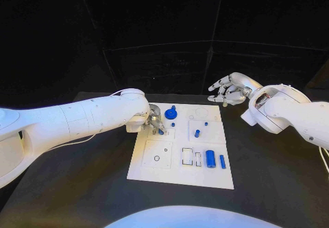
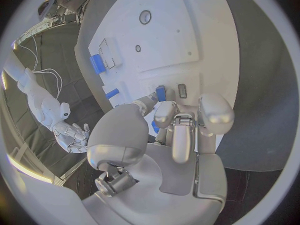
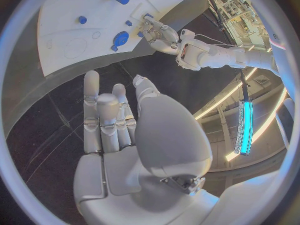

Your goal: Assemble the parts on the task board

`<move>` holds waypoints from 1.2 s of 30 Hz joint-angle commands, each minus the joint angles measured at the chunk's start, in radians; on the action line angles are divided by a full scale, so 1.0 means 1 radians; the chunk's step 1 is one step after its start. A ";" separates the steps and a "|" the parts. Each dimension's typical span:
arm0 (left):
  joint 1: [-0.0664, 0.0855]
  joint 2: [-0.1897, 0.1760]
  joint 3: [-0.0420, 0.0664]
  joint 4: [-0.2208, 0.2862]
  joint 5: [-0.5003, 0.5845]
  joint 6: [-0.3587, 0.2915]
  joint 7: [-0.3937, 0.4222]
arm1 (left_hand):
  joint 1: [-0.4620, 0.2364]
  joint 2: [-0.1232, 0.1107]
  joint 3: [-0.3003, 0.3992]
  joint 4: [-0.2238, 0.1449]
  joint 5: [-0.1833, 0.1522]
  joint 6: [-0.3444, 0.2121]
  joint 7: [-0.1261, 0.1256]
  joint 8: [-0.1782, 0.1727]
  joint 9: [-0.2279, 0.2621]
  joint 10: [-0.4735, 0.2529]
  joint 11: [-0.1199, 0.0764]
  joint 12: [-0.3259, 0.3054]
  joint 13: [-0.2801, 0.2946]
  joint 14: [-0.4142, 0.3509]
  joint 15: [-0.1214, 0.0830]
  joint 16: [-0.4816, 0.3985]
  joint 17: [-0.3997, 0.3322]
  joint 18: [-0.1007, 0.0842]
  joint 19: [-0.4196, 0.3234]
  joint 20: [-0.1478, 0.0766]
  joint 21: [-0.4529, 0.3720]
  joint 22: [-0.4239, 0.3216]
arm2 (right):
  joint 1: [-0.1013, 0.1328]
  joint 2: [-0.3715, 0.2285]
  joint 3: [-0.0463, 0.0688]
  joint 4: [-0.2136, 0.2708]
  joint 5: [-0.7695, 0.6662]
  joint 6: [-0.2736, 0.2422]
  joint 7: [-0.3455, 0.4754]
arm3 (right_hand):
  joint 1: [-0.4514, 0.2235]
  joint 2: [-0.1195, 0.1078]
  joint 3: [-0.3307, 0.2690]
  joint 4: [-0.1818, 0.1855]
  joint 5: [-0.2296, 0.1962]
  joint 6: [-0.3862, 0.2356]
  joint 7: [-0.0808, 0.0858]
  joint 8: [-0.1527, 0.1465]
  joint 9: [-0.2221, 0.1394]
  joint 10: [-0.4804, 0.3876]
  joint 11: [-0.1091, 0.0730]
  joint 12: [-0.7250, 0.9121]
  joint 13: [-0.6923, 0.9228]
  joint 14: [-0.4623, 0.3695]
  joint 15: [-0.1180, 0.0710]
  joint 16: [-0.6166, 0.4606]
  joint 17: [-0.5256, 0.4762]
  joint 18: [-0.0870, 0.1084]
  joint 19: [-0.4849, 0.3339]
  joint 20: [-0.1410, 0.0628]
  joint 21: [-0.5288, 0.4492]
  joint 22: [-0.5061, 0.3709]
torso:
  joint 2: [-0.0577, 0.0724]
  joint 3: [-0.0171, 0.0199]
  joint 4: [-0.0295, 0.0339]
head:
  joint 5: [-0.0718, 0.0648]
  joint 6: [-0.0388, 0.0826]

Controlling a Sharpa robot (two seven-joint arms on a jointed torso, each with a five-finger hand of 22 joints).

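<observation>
White task board (image 1: 179,161) sits mid-frame in your head view; blue parts (image 1: 210,157) rest in its lower-right recesses. Your left hand (image 1: 155,124) pinches a small blue peg (image 1: 161,131) at the board's upper left. Your right hand (image 1: 227,90), upper right, hangs empty, fingers loosely spread. Left wrist view: fingertips (image 2: 164,110) close on that peg (image 2: 160,93). Right wrist view: fingers (image 3: 107,117) extended, holding nothing.

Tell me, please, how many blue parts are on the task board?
8: a disc and a small stud at the far edge, two studs and a peg mid-board, two cylinders near, one at the left robot hand; more may hide.

You're in a robotics lab. A black table (image 1: 274,180) carries a white task board (image 1: 179,175), dark curtains hang behind, and lit racks of equipment (image 3: 236,10) stand nearby.
</observation>
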 commanded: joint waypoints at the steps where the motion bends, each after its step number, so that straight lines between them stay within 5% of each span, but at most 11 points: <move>1: -0.002 0.006 -0.002 -0.004 -0.008 0.058 -0.023 | -0.014 -0.003 0.109 -0.101 0.004 0.011 -0.009 0.006 0.000 0.007 -0.001 0.004 -0.002 0.102 0.001 0.003 0.263 0.002 0.009 0.000 0.004 0.002 | 0.002 0.001 0.001 0.001 -0.004 0.007 0.004 | -0.002 -0.005 0.000 0.007 -0.003 -0.005 0.000 0.003 -0.001 -0.004 0.000 0.005 -0.001 -0.007 0.000 -0.006 -0.001 0.005 0.004 0.004 -0.004 -0.001 | 0.000 -0.0004 -0.0004 | -0.002 0.000; 10: -0.002 0.018 -0.002 -0.021 -0.008 0.079 -0.035 | -0.098 -0.020 0.067 -0.035 0.004 0.033 -0.014 0.013 0.002 0.012 -0.004 0.005 -0.003 0.102 -0.001 0.003 0.263 0.000 0.012 -0.002 0.011 0.013 | 0.002 0.002 0.001 0.001 -0.004 0.009 0.004 | -0.002 -0.005 0.000 0.007 -0.003 -0.006 0.000 0.004 -0.001 -0.004 0.000 0.005 -0.002 -0.007 0.000 -0.007 -0.003 0.005 0.004 0.004 -0.005 -0.001 | 0.000 -0.0001 0.0008 | -0.002 -0.002; 36: -0.002 0.032 -0.002 -0.041 -0.008 0.065 -0.034 | -0.191 -0.050 -0.072 0.064 0.004 0.059 -0.021 0.019 0.002 0.015 -0.010 0.005 -0.006 0.102 -0.007 0.003 0.263 -0.002 0.014 -0.008 0.016 0.028 | 0.002 0.005 0.001 0.000 -0.004 0.012 0.004 | -0.006 -0.005 -0.002 0.012 -0.005 -0.007 0.000 0.005 0.000 -0.006 0.001 0.007 -0.004 -0.009 0.001 -0.014 -0.008 0.005 0.005 0.004 -0.008 -0.003 | 0.000 -0.0001 0.0007 | -0.003 -0.006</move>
